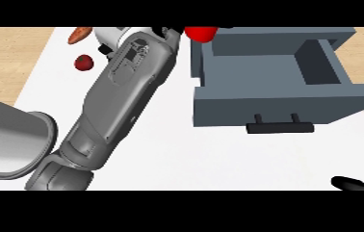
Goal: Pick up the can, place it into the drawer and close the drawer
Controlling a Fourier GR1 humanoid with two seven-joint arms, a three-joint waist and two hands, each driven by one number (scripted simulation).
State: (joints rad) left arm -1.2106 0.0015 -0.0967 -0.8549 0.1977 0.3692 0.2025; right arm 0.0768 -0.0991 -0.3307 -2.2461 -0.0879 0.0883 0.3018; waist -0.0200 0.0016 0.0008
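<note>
We see our left robot hand [169, 32] by the red can [201, 32], grip untellable; open drawer [270, 98] alongside; red fruit [84, 62] left.

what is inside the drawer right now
Nothing shows inside the drawer: only bare grey floor. The can is outside, by the left hand. Its front wall hides the nearest strip.

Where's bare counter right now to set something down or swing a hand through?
Widest bare counter: in front of the drawer handle, between left forearm and right hand. A narrower lane runs between forearm and drawer. Crowded top left: a small red item and an orange one beside the forearm.
</note>
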